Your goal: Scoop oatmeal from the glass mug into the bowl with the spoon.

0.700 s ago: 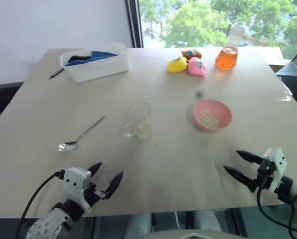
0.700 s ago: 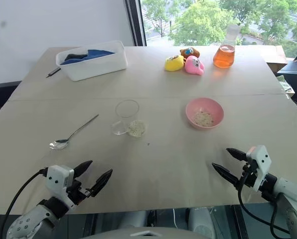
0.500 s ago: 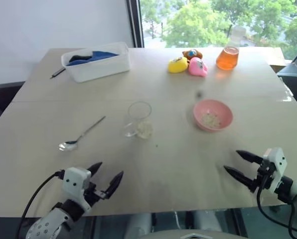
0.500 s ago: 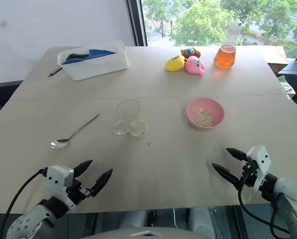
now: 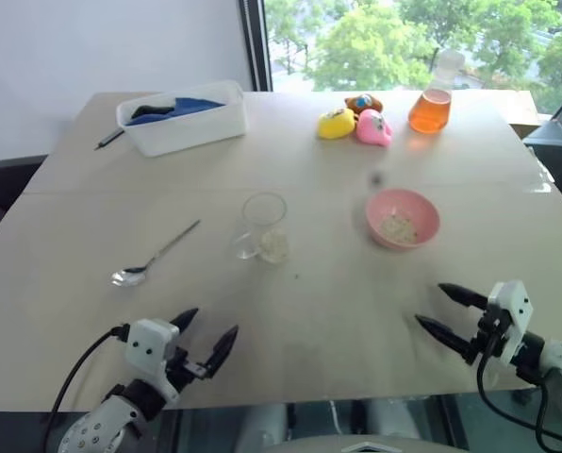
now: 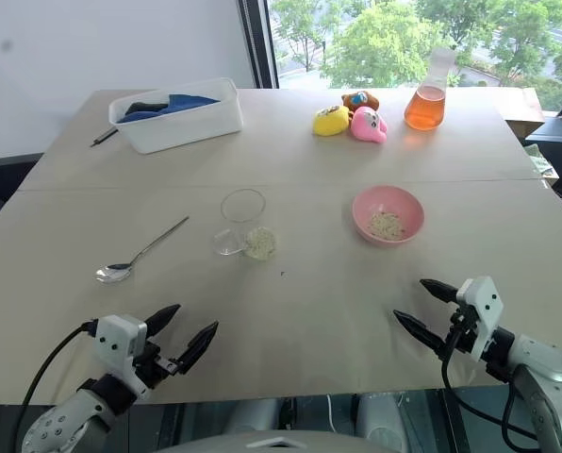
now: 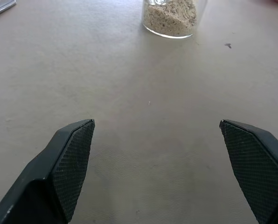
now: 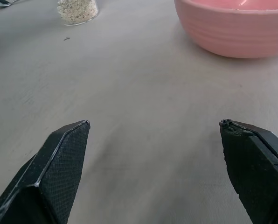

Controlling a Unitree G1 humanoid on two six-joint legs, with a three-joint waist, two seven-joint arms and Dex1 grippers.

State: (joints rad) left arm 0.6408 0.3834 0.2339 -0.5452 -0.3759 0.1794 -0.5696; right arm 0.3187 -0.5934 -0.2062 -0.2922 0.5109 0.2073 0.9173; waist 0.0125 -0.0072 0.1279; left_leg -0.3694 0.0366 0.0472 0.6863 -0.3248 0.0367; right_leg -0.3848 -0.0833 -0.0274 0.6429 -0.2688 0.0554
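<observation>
Left of the glass mug (image 6: 242,222) lies the spoon (image 6: 140,253), untouched — handle running up toward the mug, head toward the table's near edge. Oatmeal (image 6: 259,243) fills the mug's bottom; the bowl (image 6: 387,214) sits to its right. Both the left gripper (image 6: 183,333) and right gripper (image 6: 421,305) hover spread wide, empty — best to pinch the handle mid-length.

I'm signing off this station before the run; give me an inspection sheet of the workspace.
Surface: pale wooden table, a few stray specks.
Job's things: glass mug holds oatmeal; spoon lies to its left; pink bowl already has some flakes.
Clutter: white tub, dark pen, three toys, orange flask.
Grippers: left gripper and right gripper open, empty.
Cables: black, on both wrists.
Surroundings: window, trees outside.
</observation>
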